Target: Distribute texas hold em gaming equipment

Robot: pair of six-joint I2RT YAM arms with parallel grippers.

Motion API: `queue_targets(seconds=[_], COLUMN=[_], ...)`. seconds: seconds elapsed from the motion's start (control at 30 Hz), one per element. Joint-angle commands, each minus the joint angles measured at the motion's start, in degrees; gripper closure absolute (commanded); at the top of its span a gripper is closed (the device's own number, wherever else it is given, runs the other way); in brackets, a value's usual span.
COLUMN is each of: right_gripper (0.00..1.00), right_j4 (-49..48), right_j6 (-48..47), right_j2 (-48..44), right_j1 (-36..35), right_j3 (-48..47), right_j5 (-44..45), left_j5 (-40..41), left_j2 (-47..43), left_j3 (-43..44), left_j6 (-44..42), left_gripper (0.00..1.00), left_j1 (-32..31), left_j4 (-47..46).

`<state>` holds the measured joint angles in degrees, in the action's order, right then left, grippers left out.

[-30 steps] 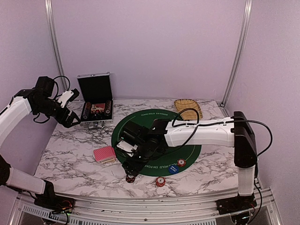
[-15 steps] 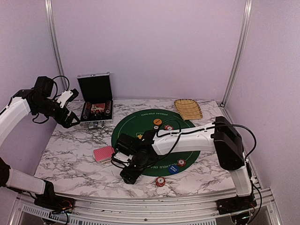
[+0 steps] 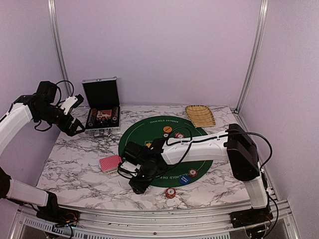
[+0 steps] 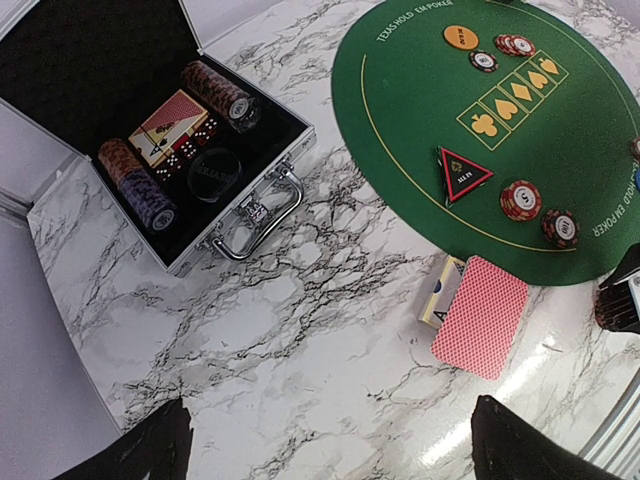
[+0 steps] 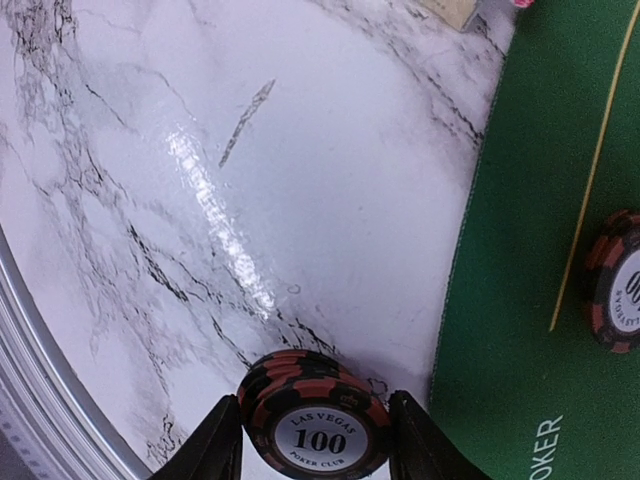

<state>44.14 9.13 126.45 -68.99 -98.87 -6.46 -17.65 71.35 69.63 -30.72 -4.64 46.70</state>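
Red-and-dark striped poker chips (image 5: 318,428), a short stack marked 100, stand on the white marble counter (image 5: 200,150), just off the edge of the green mat (image 5: 540,250). The right pincer (image 5: 315,405) is clamped on this stack, one finger against each side. Another chip (image 5: 618,282) lies on the mat nearby. The left pincer (image 4: 330,430) hangs over the counter with its fingers wide apart and nothing between them, near the silver case (image 4: 255,190). A red-backed deck of cards (image 4: 482,315) lies on the counter just beside the mat. The black triangular marker (image 4: 463,172) and an orange disc (image 4: 460,37) lie on the mat.
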Motion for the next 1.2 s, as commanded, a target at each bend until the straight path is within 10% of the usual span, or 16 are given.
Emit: queue_targets(seconds=[0.0,0.57,1.17], right_gripper=[0.54,0.85,0.9], right_j4=[0.4,2.6,-2.5], right_j6=[-0.1,0.7,6.4], right_j2=[-0.3,-3.3,-17.0], right_j1=[-0.5,-0.5,9.0], right_j3=[-2.8,-3.9,16.0], right_j5=[1.0,2.6,4.2], left_j5=[-0.4,-0.3,-4.8], left_j2=[-0.7,-0.8,-0.2], left_j3=[0.6,0.7,-2.4], left_j6=[-0.4,-0.6,-2.8], left_gripper=[0.01,0.01,0.01], left_j1=[-0.2,-0.2,-1.7], left_j4=[1.6,1.7,4.1])
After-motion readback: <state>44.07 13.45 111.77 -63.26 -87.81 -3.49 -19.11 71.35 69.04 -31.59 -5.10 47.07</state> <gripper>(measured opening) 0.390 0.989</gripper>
